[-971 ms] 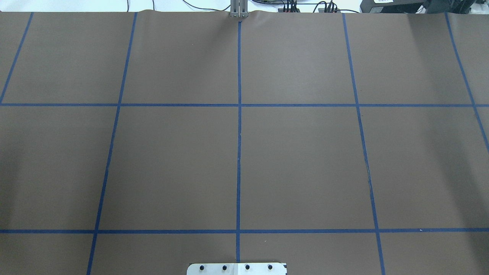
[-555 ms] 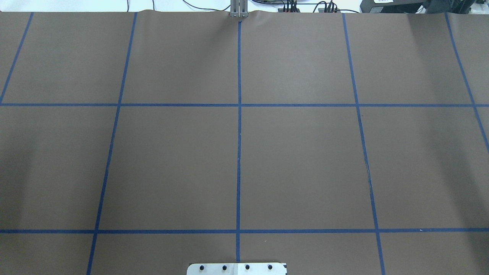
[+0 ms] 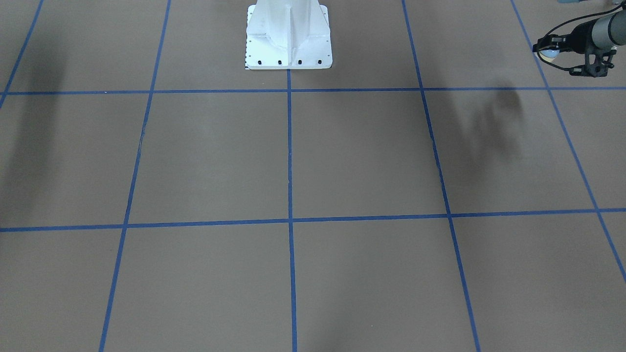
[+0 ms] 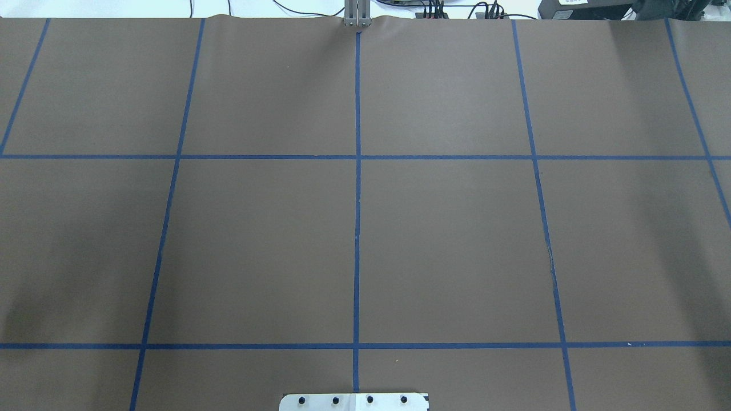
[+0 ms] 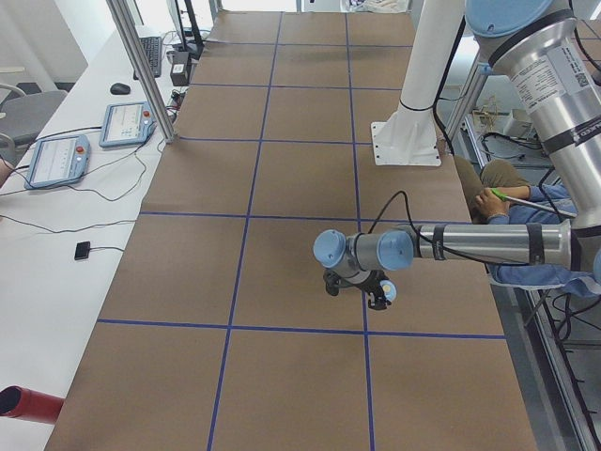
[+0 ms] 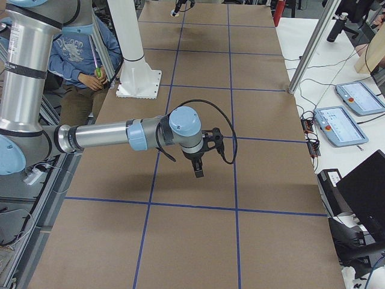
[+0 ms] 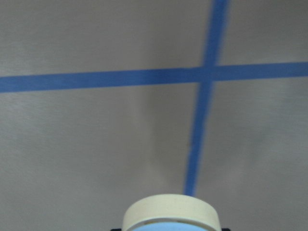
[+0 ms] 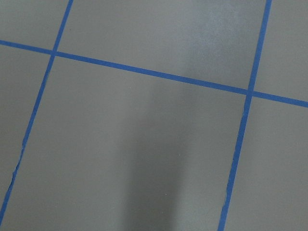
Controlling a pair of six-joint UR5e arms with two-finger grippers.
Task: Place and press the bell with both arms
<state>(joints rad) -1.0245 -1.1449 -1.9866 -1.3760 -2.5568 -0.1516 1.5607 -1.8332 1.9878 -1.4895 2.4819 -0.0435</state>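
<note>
**Bell aloft in the left pincer; right pincer open and empty**

The bell point(image 3: 552, 52) is clenched in the left pincer point(image 3: 547, 48), off the bench point(image 4: 457, 240) and over its left end. In the front view it sits at the top right corner, on the pedestal's point(image 3: 288, 34) row and well apart from it. A soft shadow point(image 3: 494, 127) lies on the brown surface nearer the middle, clear of the pincer.

The left wrist view shows the bell's cream base ring at the bottom edge with a sliver of blue dome under it. A crossing of blue tape point(image 4: 357, 228) lies on the surface beyond.

In the left side view the left arm point(image 5: 479, 242) reaches out level over the bench, and the bell shows as a pale spot at its tip.

The right arm point(image 6: 102, 135) also reaches out level over the bench. The right pincer point(image 6: 199, 171) hangs tip-down above the surface, near a lengthwise tape line. It shows only in the right side view, open and empty. The right wrist view shows only brown surface and tape lines.

A seated person point(image 6: 81, 51) is behind the pedestal, off the bench.
</note>
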